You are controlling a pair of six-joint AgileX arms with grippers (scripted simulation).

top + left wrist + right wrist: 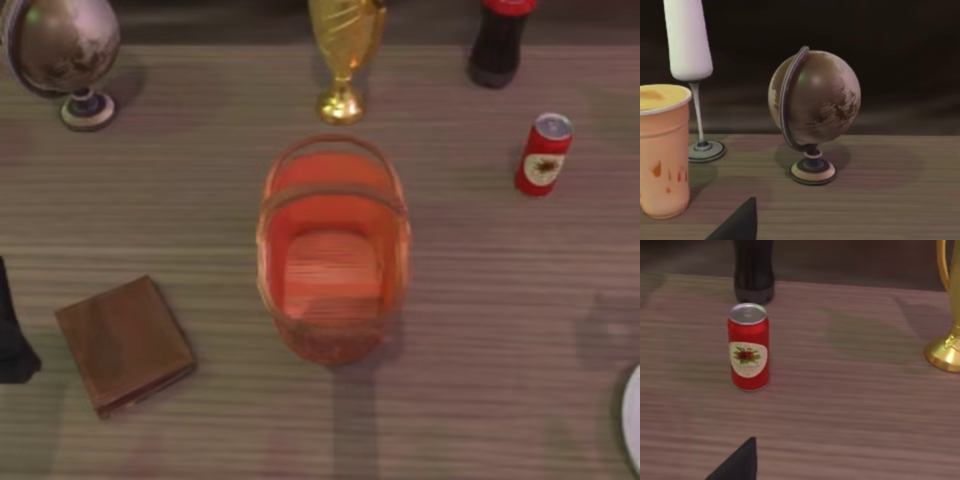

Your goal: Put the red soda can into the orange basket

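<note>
Orange basket [335, 250] holds nothing; red soda can [543, 155] upright, well apart.

Upright red soda can [543, 155] right of empty orange basket [333, 245], well apart.

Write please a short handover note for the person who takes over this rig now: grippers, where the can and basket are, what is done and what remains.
Left gripper: not in the top view, arm parked at the table's left edge; fingers cannot be judged.
Right gripper: also out of the top view; its wrist camera faces the can.
The red soda can stands upright at the table's right, near the cola bottle, untouched.
The orange basket sits at the centre with nothing in it.
Done: nothing yet.
Left: grasp the can, carry it over, release it in the basket.
</note>
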